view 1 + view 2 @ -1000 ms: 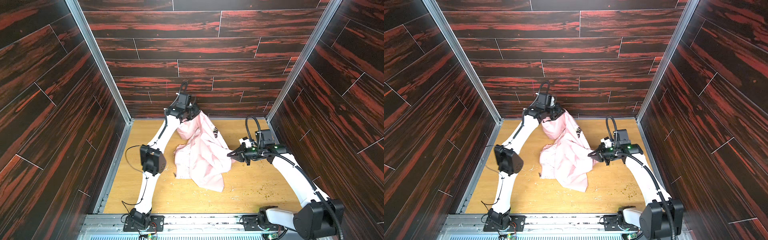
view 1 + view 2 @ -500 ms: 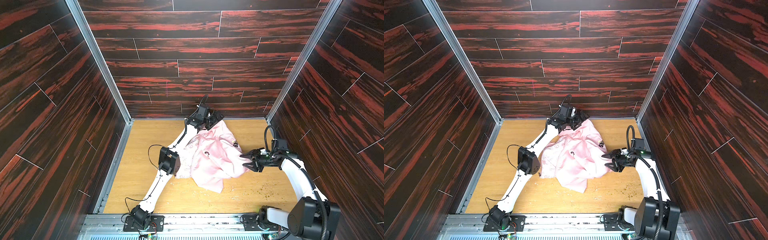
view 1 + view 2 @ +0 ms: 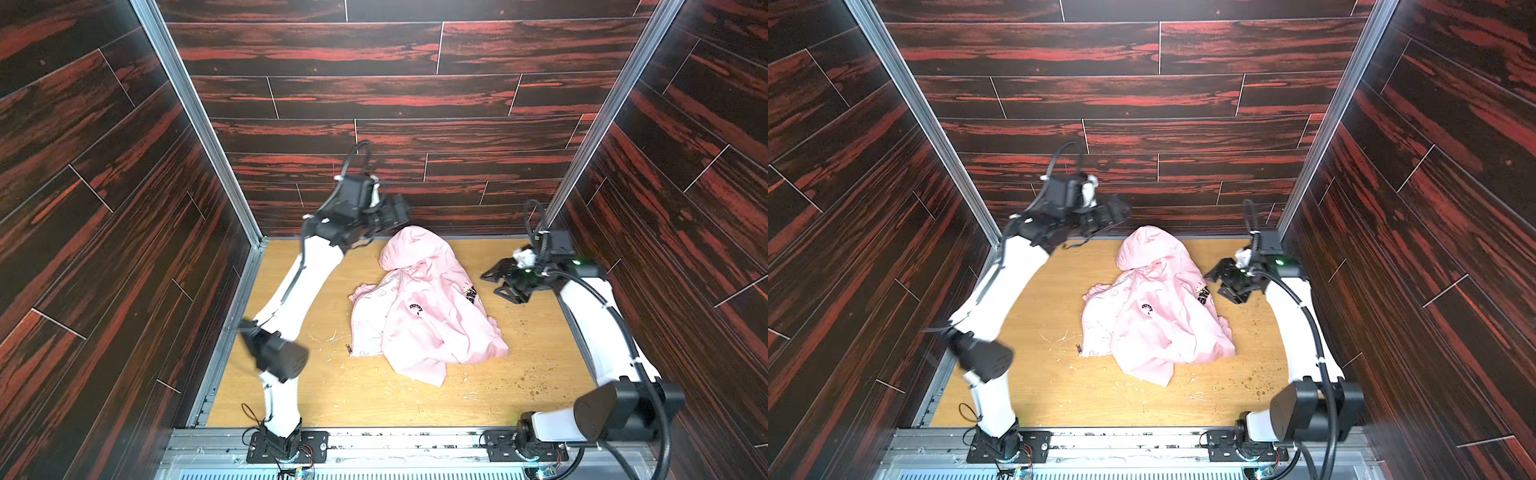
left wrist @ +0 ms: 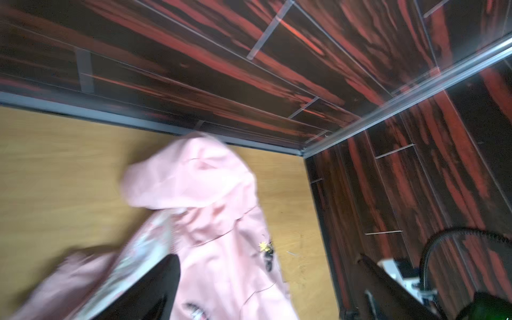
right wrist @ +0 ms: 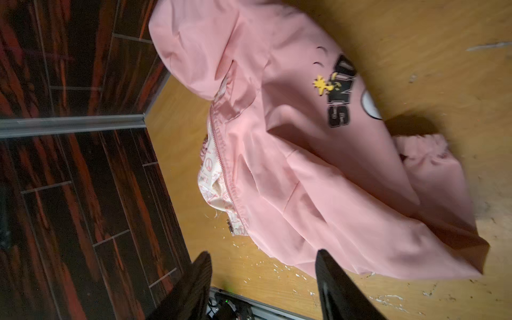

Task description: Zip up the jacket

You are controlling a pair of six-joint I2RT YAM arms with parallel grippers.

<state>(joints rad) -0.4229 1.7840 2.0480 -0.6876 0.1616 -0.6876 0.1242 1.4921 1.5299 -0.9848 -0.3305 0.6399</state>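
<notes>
step: zipping not begun; jacket (image 3: 424, 309) lies crumpled mid-tabletop, hood at the far edge, zipper (image 5: 225, 171) unjoined
left gripper (image 3: 397, 212): mine, jaws apart, empty, raised above the hood
right gripper (image 3: 500, 282): mine, jaws apart, empty, beside jacket toward the right edge
next: I likely need to spread the fronts and pinch near the zipper pull (image 5: 229, 225)

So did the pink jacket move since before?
Yes. The jacket was hanging from the left end effector; now it lies loose on the table, spread further toward the right wall.

Dark red-streaked plank walls (image 3: 395, 95), tan floor (image 3: 324, 395) — seemingly scuffed
</notes>
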